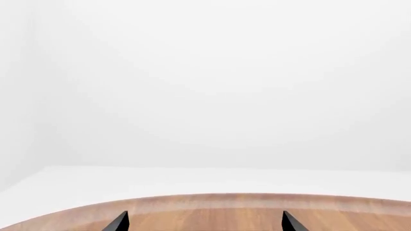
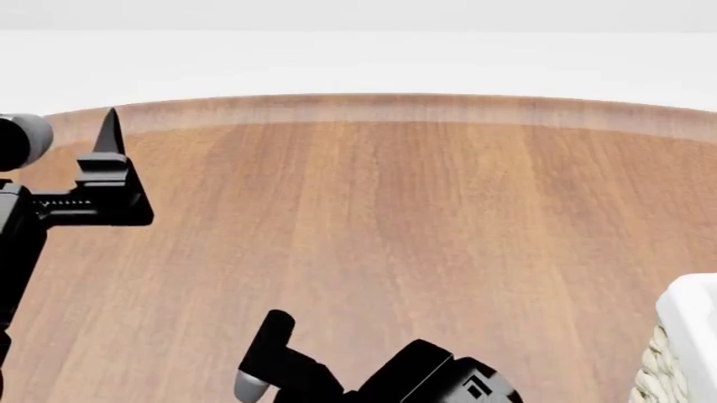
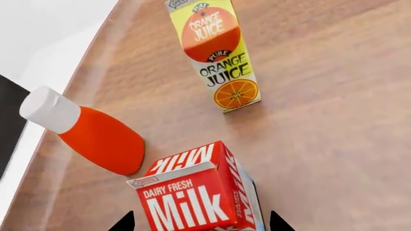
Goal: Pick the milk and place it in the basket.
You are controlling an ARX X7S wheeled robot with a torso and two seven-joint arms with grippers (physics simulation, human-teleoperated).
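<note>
The milk [image 3: 199,192] is a small gable-top carton with a red top and white "Milk" lettering, standing on the wooden table in the right wrist view. My right gripper [image 3: 200,224] is open, with one dark fingertip on each side of the carton's top and a narrow gap on both sides. The head view does not show the milk. A corner of the basket [image 2: 686,336], woven with a white cloth rim, shows at the right edge of the head view. My left gripper [image 1: 205,224] is open and holds nothing, out over the table's far left.
An orange juice carton [image 3: 218,53] stands beyond the milk. A red bottle with a white cap [image 3: 96,137] stands beside the milk, close to the table's curved edge [image 3: 96,53]. The round wooden table [image 2: 381,218] ends against a white floor.
</note>
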